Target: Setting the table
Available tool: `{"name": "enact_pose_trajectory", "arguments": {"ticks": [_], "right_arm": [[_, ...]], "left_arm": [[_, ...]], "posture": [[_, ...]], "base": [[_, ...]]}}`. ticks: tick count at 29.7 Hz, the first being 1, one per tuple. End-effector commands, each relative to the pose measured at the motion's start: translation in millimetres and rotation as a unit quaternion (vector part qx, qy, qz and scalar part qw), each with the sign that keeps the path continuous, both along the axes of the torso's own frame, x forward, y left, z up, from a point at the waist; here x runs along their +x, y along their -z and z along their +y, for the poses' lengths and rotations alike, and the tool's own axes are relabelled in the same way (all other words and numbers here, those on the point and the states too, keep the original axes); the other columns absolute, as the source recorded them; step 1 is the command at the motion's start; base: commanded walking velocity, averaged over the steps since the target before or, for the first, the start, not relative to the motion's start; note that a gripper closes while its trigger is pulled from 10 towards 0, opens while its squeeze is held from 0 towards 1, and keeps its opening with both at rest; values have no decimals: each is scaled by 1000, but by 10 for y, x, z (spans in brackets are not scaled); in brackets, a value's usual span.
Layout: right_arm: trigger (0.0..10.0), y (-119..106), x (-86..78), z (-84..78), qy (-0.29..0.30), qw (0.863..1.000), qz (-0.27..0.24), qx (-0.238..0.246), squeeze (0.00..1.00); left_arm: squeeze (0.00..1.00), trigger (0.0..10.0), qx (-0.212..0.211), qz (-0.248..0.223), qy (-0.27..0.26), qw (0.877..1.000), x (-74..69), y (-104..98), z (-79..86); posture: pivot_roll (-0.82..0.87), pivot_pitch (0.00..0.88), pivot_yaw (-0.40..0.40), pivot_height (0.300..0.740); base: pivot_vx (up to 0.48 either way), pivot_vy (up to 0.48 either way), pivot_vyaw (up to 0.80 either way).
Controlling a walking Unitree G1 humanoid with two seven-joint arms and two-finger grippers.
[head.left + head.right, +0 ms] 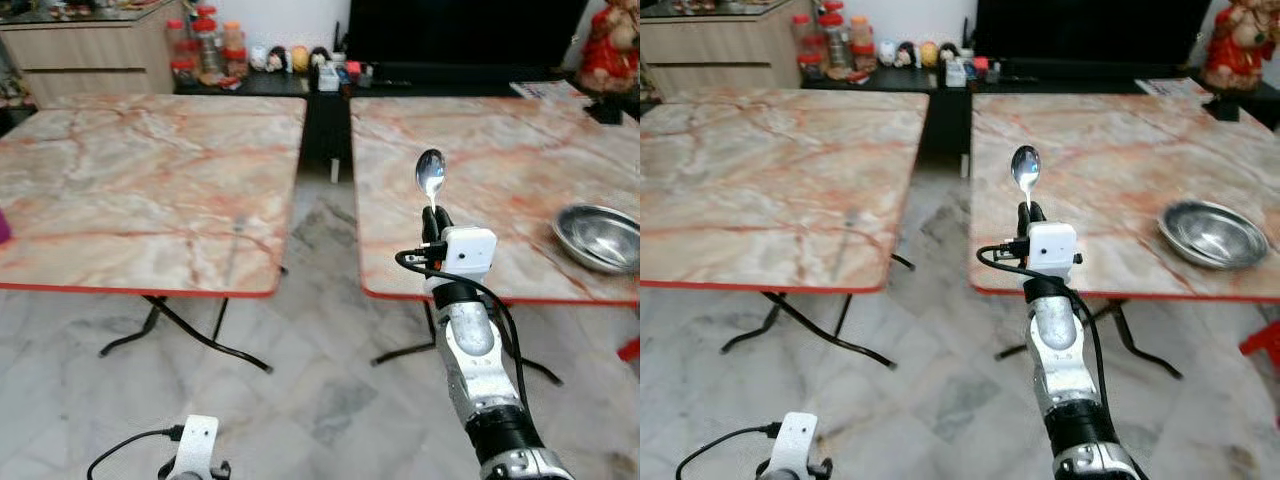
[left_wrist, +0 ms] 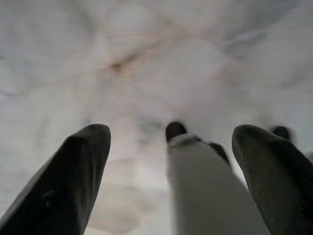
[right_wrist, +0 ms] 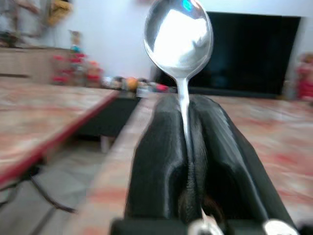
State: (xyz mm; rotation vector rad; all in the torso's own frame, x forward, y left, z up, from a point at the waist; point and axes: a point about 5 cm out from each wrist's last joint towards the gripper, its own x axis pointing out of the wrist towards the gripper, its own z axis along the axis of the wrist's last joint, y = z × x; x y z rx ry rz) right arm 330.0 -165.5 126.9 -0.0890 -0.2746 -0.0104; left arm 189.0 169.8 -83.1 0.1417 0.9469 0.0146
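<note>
Above the near edge of the right-hand pink marble-patterned worktop [image 1: 480, 150], the right gripper [image 1: 437, 222] is raised with its two black fingers [image 3: 161, 161] pressed together on the handle of a polished silver metal spoon [image 1: 430, 176]. The spoon stands upright, bowl uppermost, and its thin neck comes straight out from between the fingertips.

A spoon like this is probably light and rigid, but its smooth handle is narrow and likely slippery, so it could swivel or slide if the pinch eased. The hold is high up the handle, which leaves the bowl free to be laid flat.

A shallow round stainless-steel bowl [image 1: 598, 237] sits on the same worktop near its front right edge, well apart from the spoon. Bare surface lies between them, offering room to set the spoon down beside the bowl. The red-trimmed front rim lies just below the gripper, so a placement should go well inside it.

A second matching worktop [image 1: 140, 180] stands to the left across a gap of grey marble floor [image 1: 320, 380]. The left gripper [image 2: 171, 161] hangs low over that floor, fingers spread and empty.
</note>
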Motion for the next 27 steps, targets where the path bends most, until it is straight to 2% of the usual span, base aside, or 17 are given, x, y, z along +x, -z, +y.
{"name": "enact_pose_trajectory", "arguments": {"ticks": [1,15,19,22,23,26,27], "right_arm": [[10000,-71,29,79,-9,1000,-12,7,0],[10000,-9,0,42,-3,1000,-3,6,0],[10000,228,-100,-56,14,999,38,10,0],[10000,486,-237,-120,20,996,83,0,0],[10000,505,-248,-124,20,996,86,-1,0],[10000,788,-430,-210,31,990,141,-7,0],[10000,788,-430,-210,31,990,141,-7,0]], "left_arm": [[0,10000,14,2,0,1000,-4,-6,99],[0,10000,14,0,3,1000,7,-12,102],[0,10000,14,3,1,1000,-14,-3,106],[0,10000,14,3,-3,1000,-22,1,109],[0,10000,14,3,-3,1000,-23,2,110],[0,10000,13,5,-10,1000,-40,8,129],[0,10000,13,5,-10,1000,-40,8,129]], "posture": [[-60,0,-13,740],[-59,0,-13,740],[-57,0,-17,740],[-56,0,-18,740],[-56,0,-18,740],[-59,0,-19,740],[-59,0,-19,740]], "base": [[0,-315,0],[0,-317,0],[0,-318,0],[0,-314,0],[0,-307,0],[0,0,0],[0,0,0]]}}
